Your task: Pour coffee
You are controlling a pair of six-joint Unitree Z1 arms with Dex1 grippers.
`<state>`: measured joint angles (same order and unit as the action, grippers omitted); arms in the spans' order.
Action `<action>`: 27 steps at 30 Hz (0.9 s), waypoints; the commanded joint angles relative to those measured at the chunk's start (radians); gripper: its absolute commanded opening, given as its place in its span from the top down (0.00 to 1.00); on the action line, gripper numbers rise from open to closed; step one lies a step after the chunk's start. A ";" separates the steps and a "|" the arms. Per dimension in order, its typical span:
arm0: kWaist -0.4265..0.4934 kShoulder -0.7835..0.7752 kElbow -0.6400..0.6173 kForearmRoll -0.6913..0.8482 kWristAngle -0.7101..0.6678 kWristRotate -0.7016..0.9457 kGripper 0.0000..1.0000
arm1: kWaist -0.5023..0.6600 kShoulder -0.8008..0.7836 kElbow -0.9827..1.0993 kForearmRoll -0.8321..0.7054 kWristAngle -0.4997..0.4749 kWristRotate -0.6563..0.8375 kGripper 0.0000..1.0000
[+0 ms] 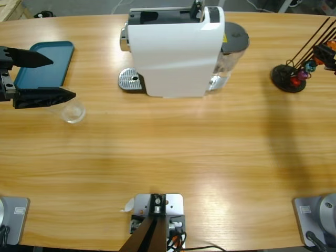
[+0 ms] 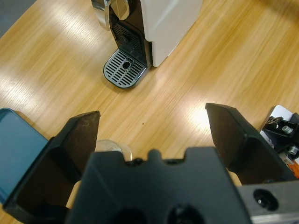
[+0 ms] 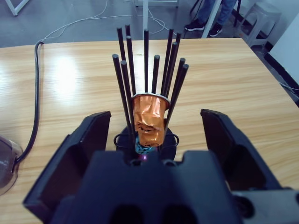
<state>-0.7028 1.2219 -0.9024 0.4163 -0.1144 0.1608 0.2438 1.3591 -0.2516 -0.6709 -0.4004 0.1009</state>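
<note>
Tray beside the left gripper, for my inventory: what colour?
Teal blue tray, clearest in the high view.

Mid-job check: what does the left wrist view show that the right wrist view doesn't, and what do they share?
Only the left wrist view: the white coffee machine with its round perforated metal drip tray, the teal plastic tray, and the clear glass cup's rim beside the open left gripper.
Only the right wrist view: the black rod capsule rack holding a shiny orange capsule, ahead of the open right gripper.
Both: the wooden table.
</note>
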 commanded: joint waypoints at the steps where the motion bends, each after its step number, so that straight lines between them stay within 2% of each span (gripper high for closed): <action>1: -0.006 0.028 0.031 -0.007 -0.016 -0.017 0.02 | -0.014 0.052 0.014 -0.022 -0.010 -0.012 0.26; 3: -0.006 0.030 0.031 -0.007 -0.016 -0.017 0.02 | -0.015 0.056 0.011 -0.024 -0.007 -0.012 0.37; 16: -0.006 0.041 0.039 -0.007 -0.025 -0.018 0.02 | -0.023 0.021 0.013 -0.029 -0.005 -0.021 0.38; 18: -0.007 0.045 0.038 -0.007 -0.025 -0.017 0.02 | -0.024 0.015 0.016 -0.018 -0.002 -0.030 0.53; 25: -0.014 0.048 0.036 -0.014 -0.025 -0.020 0.02 | -0.026 0.017 0.015 -0.016 0.013 -0.036 0.56; 26: -0.015 0.048 0.036 -0.014 -0.025 -0.020 0.02 | -0.026 0.018 0.016 -0.016 0.014 -0.037 0.65; 27: -0.016 0.049 0.037 -0.014 -0.025 -0.024 0.02 | -0.026 0.017 0.017 -0.016 0.015 -0.038 0.69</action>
<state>-0.7074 1.2327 -0.8989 0.4159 -0.1209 0.1595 0.2359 1.3875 -0.2519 -0.6892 -0.4002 0.0788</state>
